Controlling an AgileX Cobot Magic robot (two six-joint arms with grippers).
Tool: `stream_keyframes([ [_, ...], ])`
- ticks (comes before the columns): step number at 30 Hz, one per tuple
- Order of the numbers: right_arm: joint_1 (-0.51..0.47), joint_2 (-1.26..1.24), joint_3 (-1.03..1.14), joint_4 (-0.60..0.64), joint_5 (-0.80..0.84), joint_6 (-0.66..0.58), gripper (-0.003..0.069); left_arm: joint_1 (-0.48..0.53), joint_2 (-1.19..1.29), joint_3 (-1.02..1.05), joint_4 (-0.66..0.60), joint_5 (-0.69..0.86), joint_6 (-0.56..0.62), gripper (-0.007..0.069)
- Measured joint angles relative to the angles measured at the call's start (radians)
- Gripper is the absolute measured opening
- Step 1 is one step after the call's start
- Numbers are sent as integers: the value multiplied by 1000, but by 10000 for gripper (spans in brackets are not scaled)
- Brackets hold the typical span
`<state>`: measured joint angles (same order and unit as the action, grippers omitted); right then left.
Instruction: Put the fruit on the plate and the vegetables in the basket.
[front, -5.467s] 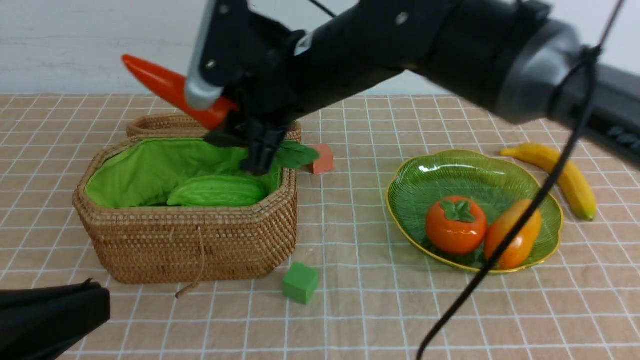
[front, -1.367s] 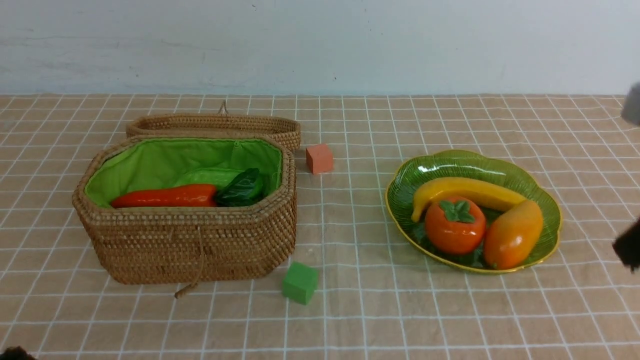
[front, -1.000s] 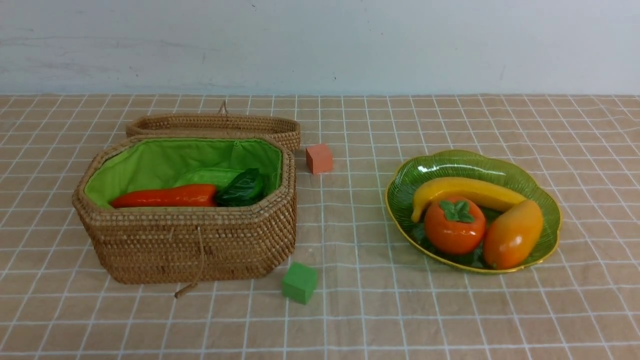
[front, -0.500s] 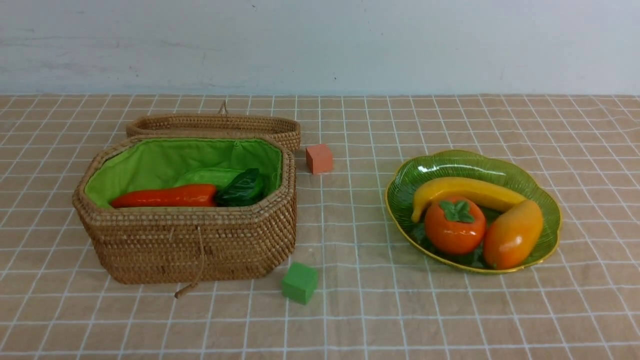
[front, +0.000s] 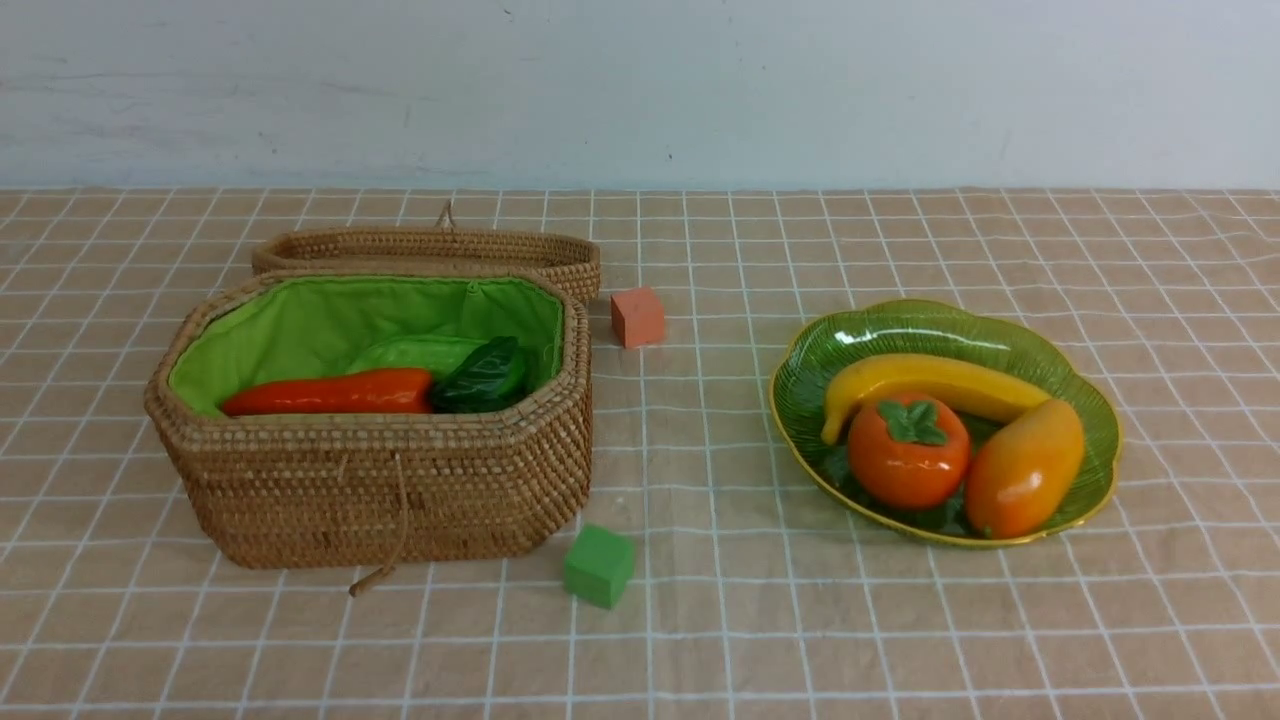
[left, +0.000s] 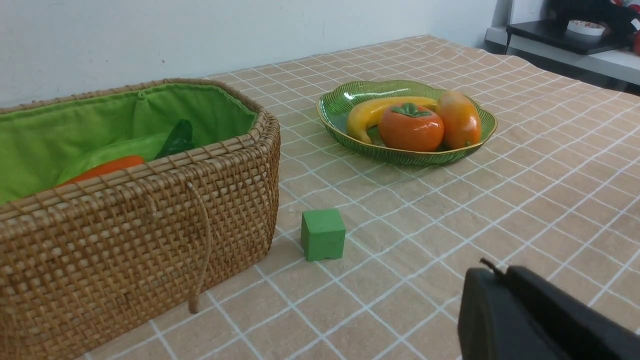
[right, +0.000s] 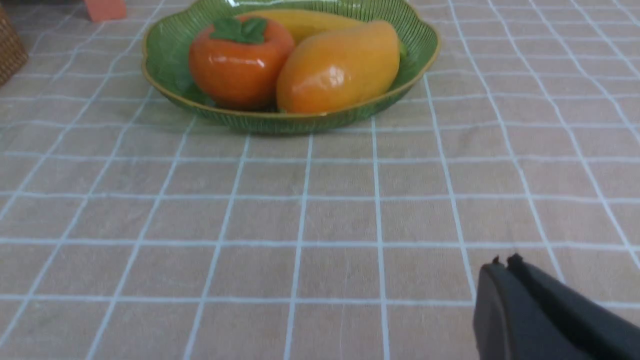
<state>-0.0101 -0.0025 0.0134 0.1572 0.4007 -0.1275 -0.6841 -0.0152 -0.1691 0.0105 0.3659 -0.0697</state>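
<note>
The arms have drawn back out of the front view since moments ago, leaving banana (front: 935, 384), persimmon (front: 908, 452) and mango (front: 1025, 468) on the plate (front: 1100, 440) at right, pepper (front: 330, 392) and cucumber (front: 415, 352) in the basket (front: 380, 490) at left. Left hand (left: 492, 270) and right hand (right: 502, 264) are both closed, empty; sorting looks finished.

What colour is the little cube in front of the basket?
Green. The little cube shows best in the left wrist view, beside the basket.

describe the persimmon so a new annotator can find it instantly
Start at the green glass plate on the right of the table. Three fruits lie on it; the persimmon is the front-left one. It alone is round, deep orange with a green leafy cap, unlike the long banana and oval mango.
</note>
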Motion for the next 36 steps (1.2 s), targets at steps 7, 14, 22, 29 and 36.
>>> stream_keyframes([
  [7, 0, -7, 1, -1, -7, 15, -19, 0, 0, 1, 4, 3, 0, 35],
  [14, 0, -7, 2, -1, -8, 16, -18, 0, 0, 1, 4, 3, 0, 39],
  [22, 0, -7, 2, -1, -9, 20, -13, 0, 0, 1, 6, 5, 0, 53],
  [29, 0, -7, 2, -1, -10, 22, -10, 0, 0, 1, 10, 8, 0, 57],
  [36, 0, -7, 2, -1, -10, 22, -5, 281, 0, 11, 71, -69, -33, -13],
])
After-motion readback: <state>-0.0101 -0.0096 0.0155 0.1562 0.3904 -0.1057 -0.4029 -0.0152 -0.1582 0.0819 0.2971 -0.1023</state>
